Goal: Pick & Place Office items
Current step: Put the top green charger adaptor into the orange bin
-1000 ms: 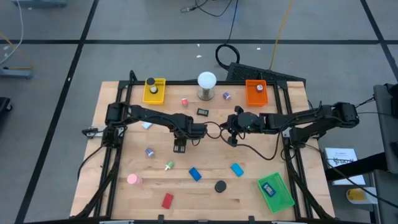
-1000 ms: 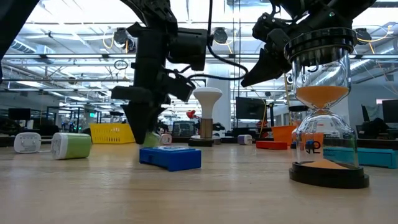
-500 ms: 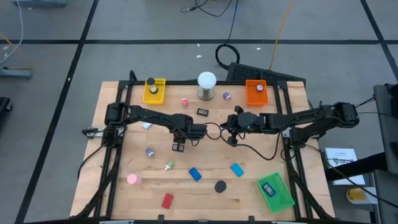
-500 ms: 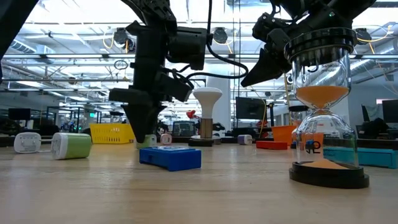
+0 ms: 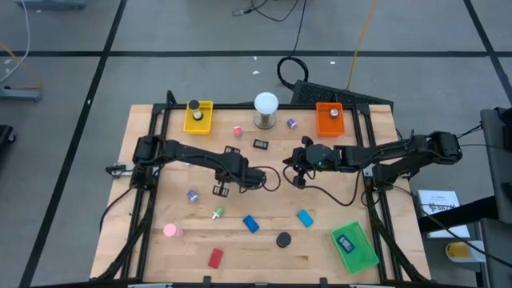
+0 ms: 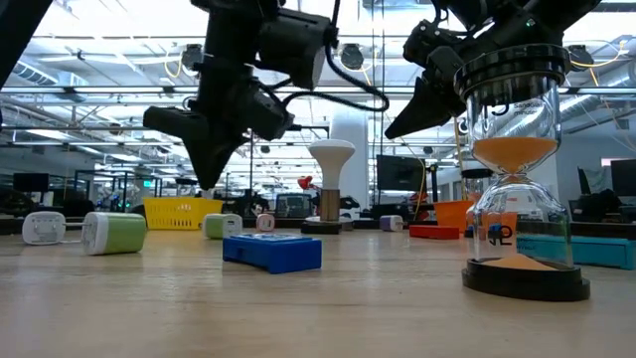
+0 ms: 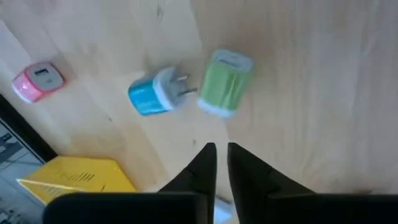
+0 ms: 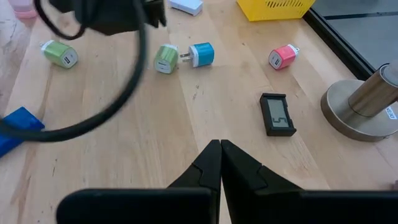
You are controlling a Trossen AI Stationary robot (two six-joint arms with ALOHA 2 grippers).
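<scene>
Small office items lie scattered on the wooden table. A green plug and a blue plug lie side by side on it, a pink plug farther off. A black display and a blue block lie flat on the wood. My left gripper hangs above the table's middle left, tipped down; its fingers are shut but for a slit, with nothing seen between them. My right gripper hovers shut right of centre.
A white ball lamp stands at the far middle, between a yellow tray and an orange tray. A green tray sits near right. An hourglass stands by the near edge. A black cable loops between the arms.
My left gripper has risen off the table and gone a little toward the table's left edge, tipping as it rose. Its fingers have closed together. The green plug behind it stays on the table.
</scene>
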